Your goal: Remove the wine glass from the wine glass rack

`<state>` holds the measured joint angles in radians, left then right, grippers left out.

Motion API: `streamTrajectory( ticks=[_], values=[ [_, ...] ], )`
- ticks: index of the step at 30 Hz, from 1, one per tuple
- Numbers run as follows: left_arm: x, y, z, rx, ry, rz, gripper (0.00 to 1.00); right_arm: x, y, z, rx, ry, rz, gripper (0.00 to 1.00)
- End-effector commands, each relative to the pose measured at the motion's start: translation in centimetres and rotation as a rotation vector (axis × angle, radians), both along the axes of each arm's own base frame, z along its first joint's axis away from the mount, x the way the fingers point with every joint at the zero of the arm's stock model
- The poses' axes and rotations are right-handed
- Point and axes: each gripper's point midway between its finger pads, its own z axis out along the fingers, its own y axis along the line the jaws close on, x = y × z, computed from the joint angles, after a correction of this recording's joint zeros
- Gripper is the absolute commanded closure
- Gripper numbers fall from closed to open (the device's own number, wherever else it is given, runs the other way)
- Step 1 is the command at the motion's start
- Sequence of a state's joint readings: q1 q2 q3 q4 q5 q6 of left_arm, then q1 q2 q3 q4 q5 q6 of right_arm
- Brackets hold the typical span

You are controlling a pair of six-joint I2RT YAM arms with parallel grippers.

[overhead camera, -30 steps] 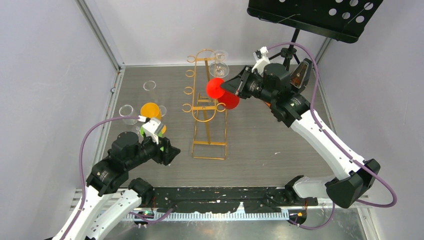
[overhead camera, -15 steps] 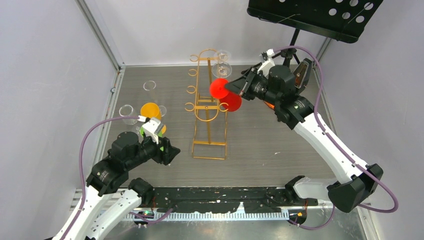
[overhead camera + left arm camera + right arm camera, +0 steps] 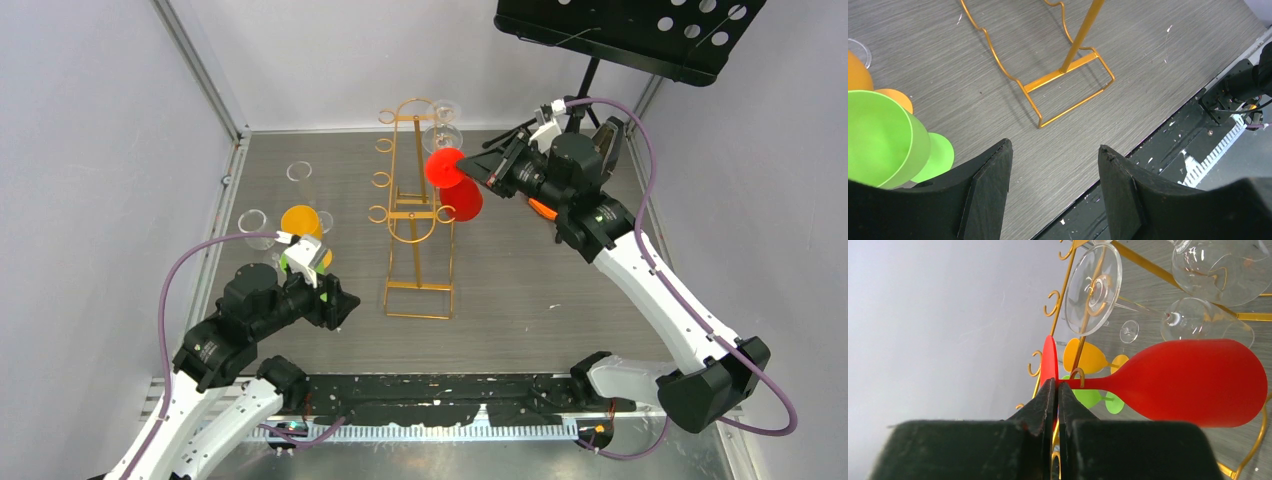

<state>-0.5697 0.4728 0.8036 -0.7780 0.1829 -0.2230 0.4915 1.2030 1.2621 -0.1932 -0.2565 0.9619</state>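
A red wine glass (image 3: 462, 200) hangs on the right side of the gold wire wine glass rack (image 3: 412, 228). My right gripper (image 3: 478, 166) is shut on the glass's thin round foot (image 3: 1049, 357). In the right wrist view the red bowl (image 3: 1193, 382) points right, and the stem passes under a curled gold hook (image 3: 1078, 373); the right gripper (image 3: 1057, 386) pinches the foot edge-on. Two clear wine glasses (image 3: 1093, 287) hang on the rack above it. My left gripper (image 3: 1055, 150) is open with nothing in it, well above the table near the rack's rectangular base (image 3: 1068, 85).
A green glass (image 3: 878, 145) and an orange glass (image 3: 300, 220) stand beside my left gripper (image 3: 340, 300), with clear glasses (image 3: 298, 171) further left. A black music stand (image 3: 630, 30) overhangs the back right corner. Walls close in on both sides.
My right gripper has shifted a little right and toward the back, taking the red glass's foot with it. The left arm has not moved.
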Motion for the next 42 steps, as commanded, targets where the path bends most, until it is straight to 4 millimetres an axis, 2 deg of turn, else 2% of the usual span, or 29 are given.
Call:
streamTrajectory(
  ticks=[1,12,23,31,39,42],
  values=[
    [0.6,-0.3,0.5,-0.003,-0.036,-0.002,0.37,-0.5,-0.7,4.0,0.109,-0.092,-0.019,0.94],
    [0.8,0.0,0.6,0.003,-0.042,0.016,0.37,-0.9,-2.2,3.5,0.112,-0.095,-0.051,0.94],
    [0.9,0.2,0.4,0.010,-0.041,0.028,0.37,-2.3,-3.7,3.1,0.122,-0.113,-0.061,0.94],
    [0.9,0.3,0.7,0.003,-0.041,0.039,0.32,-5.6,-5.7,2.4,0.109,-0.171,-0.069,0.94],
    [0.4,-0.3,1.9,-0.051,-0.006,0.030,0.26,-9.5,-7.4,-0.3,0.017,-0.207,-0.046,0.94],
    [0.1,-0.4,1.9,-0.071,0.022,0.039,0.24,-11.1,-7.4,-1.3,-0.035,-0.233,0.007,0.94]
  ],
)
